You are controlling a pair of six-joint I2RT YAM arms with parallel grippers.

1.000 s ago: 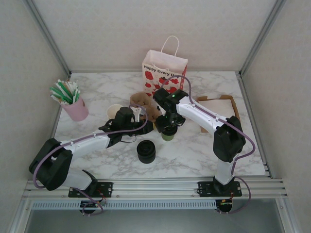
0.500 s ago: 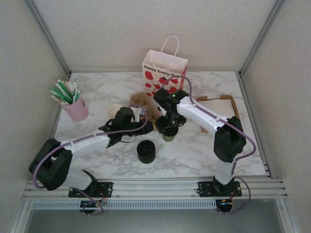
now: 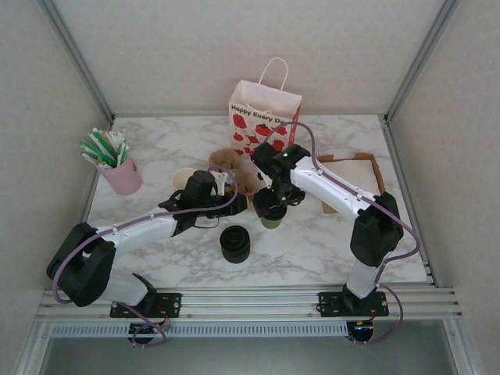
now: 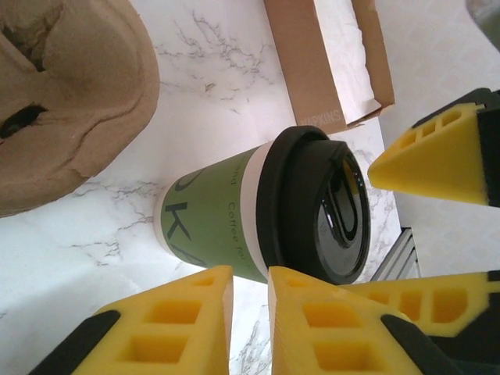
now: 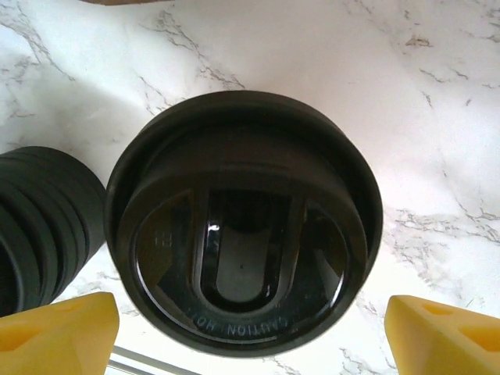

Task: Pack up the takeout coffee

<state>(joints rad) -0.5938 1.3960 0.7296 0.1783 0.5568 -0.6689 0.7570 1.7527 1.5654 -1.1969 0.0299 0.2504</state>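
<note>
- Evidently the right arm has swung its forearm slightly outward over the past second. The right gripper [image 5: 250, 312] stays above the takeout coffee [image 3: 271, 222], a small green paper cup with a round black plastic lid. The cup has not moved.
- Right gripper: fingers spread wide, one on either side of the lid, holding nothing.
- Left gripper [image 4: 250, 275]: fingers drawn almost together, empty, pointed at the cup from close by.
- Assessment: this looks like alignment rather than a grasp, so packing has yet to begin.
- Location: the cup stands upright on the white marble desk [image 3: 312, 242], just beside the brown moulded-pulp cup carrier [image 3: 234, 168], to the right of both it and the squat stack of black lids [image 3: 234, 244].
- Carrier: the wells in view look empty.
- White paper bag with red print [image 3: 264, 117]: upright at the back, interior not visible.
- Pink pot [image 3: 123, 178]: holds green-and-white straws [image 3: 105, 147].
- Flat brown cardboard box [image 3: 355, 176]: holds something white, which I cannot identify.
</note>
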